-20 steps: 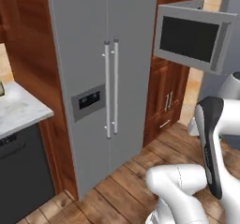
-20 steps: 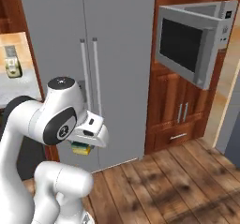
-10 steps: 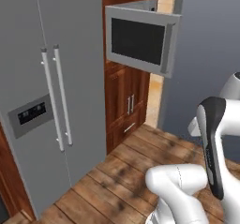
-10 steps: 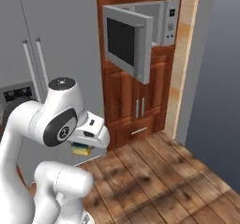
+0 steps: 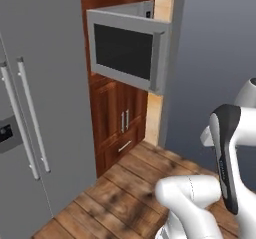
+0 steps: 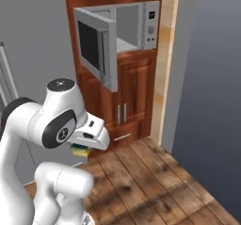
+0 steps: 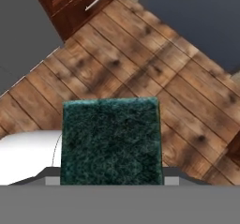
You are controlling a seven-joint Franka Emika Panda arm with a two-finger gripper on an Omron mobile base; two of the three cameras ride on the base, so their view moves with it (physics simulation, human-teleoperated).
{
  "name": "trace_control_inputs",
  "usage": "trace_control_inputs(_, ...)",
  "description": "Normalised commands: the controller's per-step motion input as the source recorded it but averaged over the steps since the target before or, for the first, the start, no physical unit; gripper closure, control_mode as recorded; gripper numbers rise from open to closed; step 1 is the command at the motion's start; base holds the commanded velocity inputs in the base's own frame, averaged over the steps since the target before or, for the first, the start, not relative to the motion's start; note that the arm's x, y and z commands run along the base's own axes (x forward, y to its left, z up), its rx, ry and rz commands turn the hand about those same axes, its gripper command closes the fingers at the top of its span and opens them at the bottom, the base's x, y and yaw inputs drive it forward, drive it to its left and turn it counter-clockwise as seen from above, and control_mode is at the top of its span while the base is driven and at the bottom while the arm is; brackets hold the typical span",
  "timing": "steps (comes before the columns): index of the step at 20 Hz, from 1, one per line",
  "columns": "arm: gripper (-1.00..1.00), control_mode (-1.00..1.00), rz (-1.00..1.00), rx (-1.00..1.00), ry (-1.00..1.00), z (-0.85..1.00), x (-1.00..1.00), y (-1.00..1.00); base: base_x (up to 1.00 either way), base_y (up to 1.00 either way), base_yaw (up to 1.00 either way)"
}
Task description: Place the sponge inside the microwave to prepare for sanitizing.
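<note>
While claw (image 6: 81,149) grips sponge (image 7: 111,141), microwave (image 6: 122,36) open, no legible writing

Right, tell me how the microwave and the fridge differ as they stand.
The microwave is small, set high in wood cabinetry; the fridge is tall, reaching to the floor. The microwave's door is swung open and has a dark window; the fridge's doors are shut, plain, with long vertical handles. Both are grey.

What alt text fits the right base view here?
A grey built-in microwave stands with its dark-windowed door swung open, set in brown wooden cabinetry. In the foreground, the white arm carries a yellow-and-green sponge low above the wooden plank floor.
</note>
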Motion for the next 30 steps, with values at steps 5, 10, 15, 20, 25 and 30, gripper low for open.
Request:
trace_control_inputs(5,1.0,1.0,0.0,0.0,0.0,0.0,0.0,0.0,0.05,-0.66,0.14)
trace_control_inputs(10,1.0,1.0,0.0,0.0,0.0,0.0,0.0,0.0,0.31,-0.41,0.29)
trace_control_inputs(15,1.0,1.0,0.0,0.0,0.0,0.0,0.0,0.0,0.24,-0.32,0.33)
trace_control_inputs(20,1.0,1.0,0.0,0.0,0.0,0.0,0.0,0.0,0.07,-0.42,0.33)
trace_control_inputs(25,1.0,1.0,0.0,0.0,0.0,0.0,0.0,0.0,0.22,-0.48,0.38)
trace_control_inputs(30,1.0,1.0,0.0,0.0,0.0,0.0,0.0,0.0,0.24,-0.56,0.37)
